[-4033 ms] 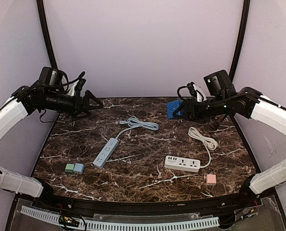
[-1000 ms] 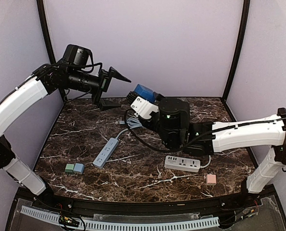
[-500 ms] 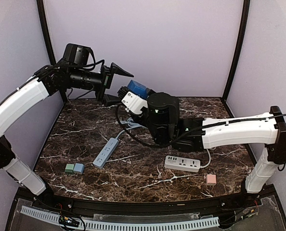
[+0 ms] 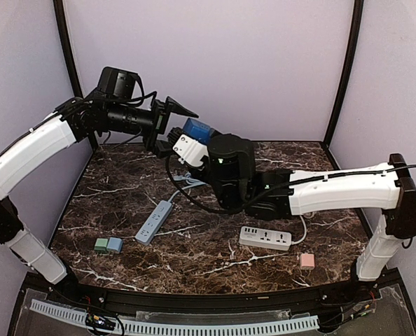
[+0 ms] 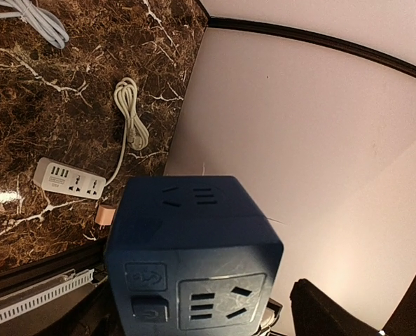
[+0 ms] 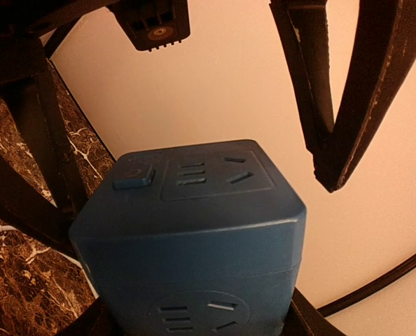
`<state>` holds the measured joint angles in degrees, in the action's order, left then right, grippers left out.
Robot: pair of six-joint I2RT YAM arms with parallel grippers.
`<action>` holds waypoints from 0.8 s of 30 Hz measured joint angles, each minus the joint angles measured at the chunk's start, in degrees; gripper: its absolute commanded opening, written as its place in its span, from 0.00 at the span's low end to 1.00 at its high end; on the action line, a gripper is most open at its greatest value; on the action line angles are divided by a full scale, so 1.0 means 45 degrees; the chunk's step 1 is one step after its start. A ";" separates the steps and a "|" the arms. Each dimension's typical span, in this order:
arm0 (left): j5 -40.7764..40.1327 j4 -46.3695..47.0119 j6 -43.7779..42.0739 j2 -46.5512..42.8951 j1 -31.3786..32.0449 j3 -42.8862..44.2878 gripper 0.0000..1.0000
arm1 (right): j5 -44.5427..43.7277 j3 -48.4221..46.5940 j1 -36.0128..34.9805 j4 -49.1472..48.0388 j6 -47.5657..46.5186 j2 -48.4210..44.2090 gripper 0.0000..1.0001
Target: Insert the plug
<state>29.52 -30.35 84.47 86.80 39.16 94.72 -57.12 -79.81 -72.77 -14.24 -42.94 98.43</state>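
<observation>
Socket cube (image 4: pixel 197 130) nearer left hand (image 4: pixel 177 127), spread wide (lower finger partly hidden)

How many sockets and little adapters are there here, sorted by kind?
Flat power strips: 2, the pale blue strip and the white strip
Cube sockets: 1, the blue cube
Small adapters: 3, the green adapter, the blue adapter, the pink adapter
Total: 6

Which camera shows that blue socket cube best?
The left wrist view: the blue cube sits nearly whole, two socket faces clear. The right wrist view shows it closer, its lower part cut off. From above, only a small blue corner shows between the arms.
</observation>
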 measured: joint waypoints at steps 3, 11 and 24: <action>0.0000 0.0049 0.0000 0.0078 0.0087 0.0000 0.83 | -0.0049 -0.0024 -0.0005 0.0039 -0.0121 0.0010 0.32; -0.0058 0.0068 0.0000 0.0165 0.0136 -0.0063 0.75 | -0.0214 -0.0024 -0.0107 0.0073 -0.0364 0.0029 0.32; -0.0146 0.0029 -0.0427 0.0238 0.0136 -0.0257 0.42 | -0.0384 -0.0024 -0.0209 0.0019 -0.0879 0.0146 0.36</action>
<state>28.86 -30.22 82.54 87.88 39.77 93.56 -58.85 -79.92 -73.71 -14.15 -46.89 99.09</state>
